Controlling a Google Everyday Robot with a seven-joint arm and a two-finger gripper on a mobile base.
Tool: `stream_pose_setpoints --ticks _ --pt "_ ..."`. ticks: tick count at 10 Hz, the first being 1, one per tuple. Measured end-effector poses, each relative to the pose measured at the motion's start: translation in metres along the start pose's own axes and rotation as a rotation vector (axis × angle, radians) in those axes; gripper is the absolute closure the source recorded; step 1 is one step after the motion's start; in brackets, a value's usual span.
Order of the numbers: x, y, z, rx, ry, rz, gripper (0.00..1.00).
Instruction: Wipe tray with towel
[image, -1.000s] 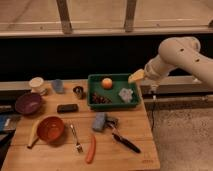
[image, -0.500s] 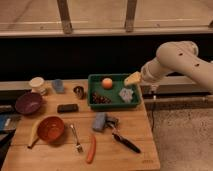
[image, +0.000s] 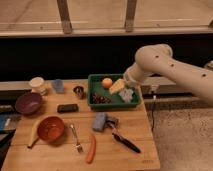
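We see the end effector low over the far right part of the green plastic tray. The gripper's yellow fingers hang above the tray, which holds a round orange ball. The tray stands on our wooden bench.

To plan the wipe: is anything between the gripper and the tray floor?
Yes. The gripper hangs over the tray; an orange, dark red fruit and a pale crumpled object lie inside, covering much floor.
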Motion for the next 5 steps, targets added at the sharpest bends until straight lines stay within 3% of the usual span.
stream_pose_setpoints --ticks 1,5 --pt "-0.002 0.011 0.022 0.001 0.028 -0.045 0.2" --pt "-0.013 0.004 0.064 0.069 0.091 -0.121 0.2"
